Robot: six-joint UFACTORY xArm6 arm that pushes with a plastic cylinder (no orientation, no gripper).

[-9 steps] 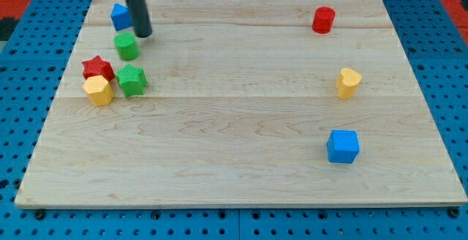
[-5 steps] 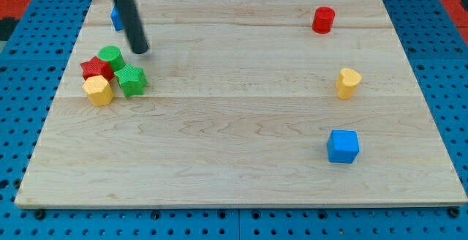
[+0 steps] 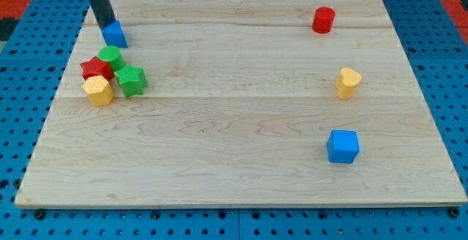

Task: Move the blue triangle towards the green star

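Note:
The blue triangle (image 3: 115,34) lies near the board's top left, just above the cluster of blocks. The green star (image 3: 131,80) sits in that cluster, below and slightly right of the triangle. My tip (image 3: 106,26) is at the triangle's upper left edge, touching or nearly touching it. The dark rod rises from there out of the view's top.
A green cylinder (image 3: 110,55), a red star (image 3: 93,68) and a yellow hexagon block (image 3: 98,90) crowd against the green star. A red cylinder (image 3: 323,20), a yellow block (image 3: 348,83) and a blue cube (image 3: 342,145) stand on the right. The wooden board (image 3: 241,123) lies on blue pegboard.
My tip pushed the green cylinder down-left into the cluster, then moved up and left behind the blue triangle. The triangle now sits lower, closer to the cluster.

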